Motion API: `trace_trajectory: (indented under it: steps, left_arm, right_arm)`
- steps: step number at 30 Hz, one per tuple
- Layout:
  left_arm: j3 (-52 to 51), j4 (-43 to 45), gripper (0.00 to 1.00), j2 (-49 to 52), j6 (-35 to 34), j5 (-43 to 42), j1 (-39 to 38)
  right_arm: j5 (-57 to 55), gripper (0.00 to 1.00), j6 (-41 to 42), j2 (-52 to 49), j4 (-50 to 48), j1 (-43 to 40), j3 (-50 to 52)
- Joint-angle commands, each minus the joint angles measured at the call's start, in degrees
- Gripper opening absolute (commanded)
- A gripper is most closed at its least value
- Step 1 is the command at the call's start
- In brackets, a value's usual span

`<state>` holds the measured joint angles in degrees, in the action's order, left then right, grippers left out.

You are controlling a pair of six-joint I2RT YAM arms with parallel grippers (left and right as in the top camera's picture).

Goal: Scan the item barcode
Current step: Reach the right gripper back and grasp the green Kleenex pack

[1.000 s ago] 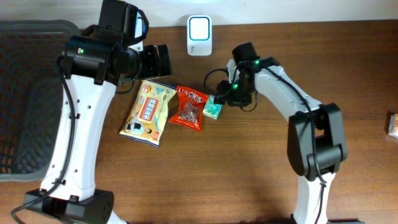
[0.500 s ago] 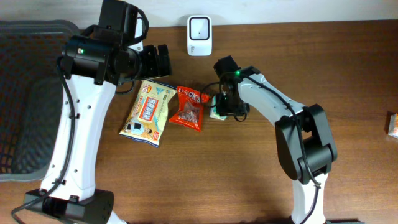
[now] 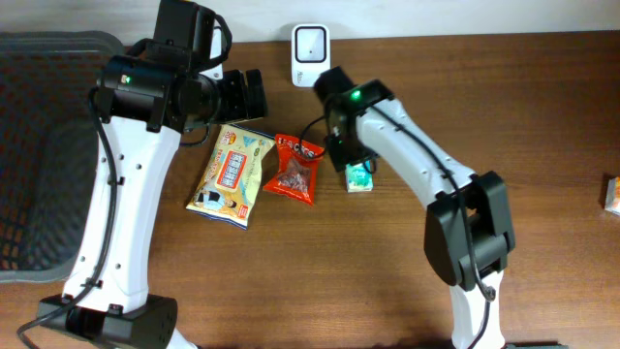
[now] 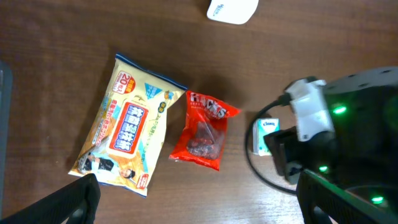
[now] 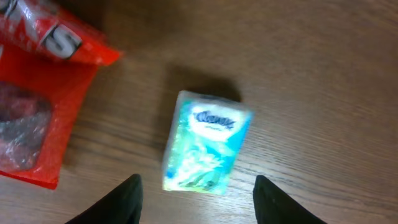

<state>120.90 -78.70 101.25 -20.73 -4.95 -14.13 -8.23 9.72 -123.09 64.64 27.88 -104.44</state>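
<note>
A small green-and-blue Kleenex tissue pack (image 3: 359,176) lies flat on the wooden table, just right of a red snack bag (image 3: 295,167). My right gripper (image 3: 351,160) hovers over it, open. In the right wrist view the pack (image 5: 206,143) sits just beyond the two dark fingertips (image 5: 127,198), apart from both. The white scanner (image 3: 310,56) stands at the back of the table. My left gripper (image 3: 254,94) hangs high behind the packs, open and empty (image 4: 199,202). No barcode shows on the pack.
A yellow wet-wipes pack (image 3: 232,174) lies left of the red bag. A dark mesh basket (image 3: 39,145) fills the left side. A small box (image 3: 612,194) sits at the right edge. My right arm (image 4: 336,143) crowds the left wrist view.
The right arm rose a little and turned. The tissue pack shifted right, away from the red bag, and now lies free. The left arm stayed still.
</note>
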Motion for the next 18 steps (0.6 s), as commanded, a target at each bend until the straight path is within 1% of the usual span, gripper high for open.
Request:
trace_trajectory:
  steps: [1, 3, 7, 8, 10, 12, 14, 18]
  left_arm:
    - [0.04, 0.15, 0.99, 0.07, 0.7, 0.24, 0.02]
    - [0.04, 0.13, 0.99, 0.07, 0.7, 0.24, 0.02]
    - [0.04, 0.13, 0.99, 0.07, 0.68, 0.24, 0.02]
    - [0.04, 0.15, 0.99, 0.07, 0.7, 0.24, 0.02]
    - [0.04, 0.15, 0.99, 0.07, 0.68, 0.24, 0.02]
    - [0.04, 0.13, 0.99, 0.07, 0.68, 0.24, 0.02]
    - [0.04, 0.15, 0.99, 0.07, 0.7, 0.24, 0.02]
    - [0.04, 0.15, 0.99, 0.07, 0.68, 0.24, 0.02]
  right_arm:
    - [-3.41, 0.5, 3.08, -0.09, -4.76, 1.18, 6.12]
    - [-3.54, 0.48, 5.84, -0.09, -7.72, 1.42, 9.27]
    - [-4.61, 0.46, 5.79, -0.09, -10.19, 1.4, 12.13]
    - [-5.07, 0.43, 5.79, -0.09, -10.34, 1.36, 12.35]
    - [-7.89, 0.27, 5.81, -0.09, -10.49, 1.36, 12.41]
    - [-11.56, 0.21, 5.81, -0.09, -10.64, 1.29, 12.41]
    - [-11.26, 0.04, 5.84, -0.09, -10.93, 1.27, 12.41]
    - [-10.45, 0.04, 5.81, -0.07, -11.19, 1.09, 12.39]
